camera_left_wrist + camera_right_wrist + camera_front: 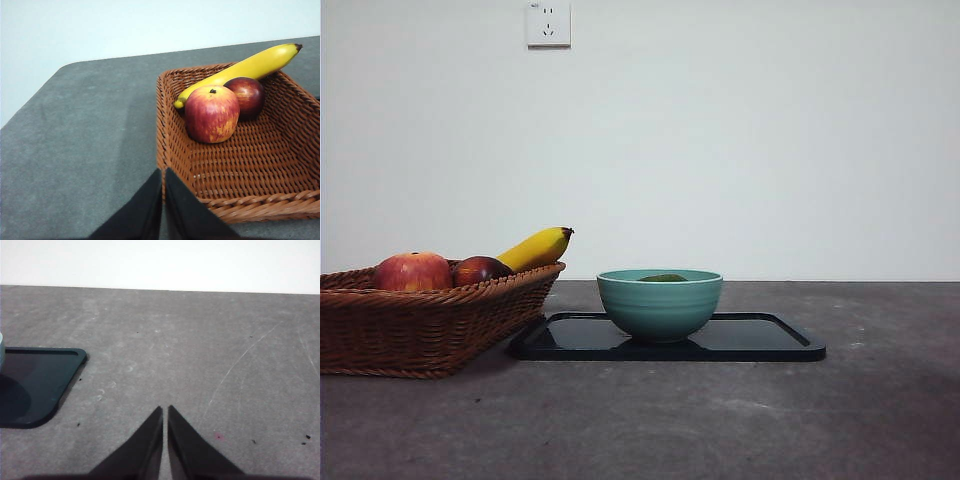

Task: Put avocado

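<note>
Since the avocado is already seated in the bowl, both pincers, left and right, are held together, empty.

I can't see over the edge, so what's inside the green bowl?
Inside the bowl, only the dark green top of the avocado peeks above the rim. The bowl's wall hides the rest of it and anything beneath.

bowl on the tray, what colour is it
Teal green bowl, with faint horizontal ridges; clearest in the front view.
</note>
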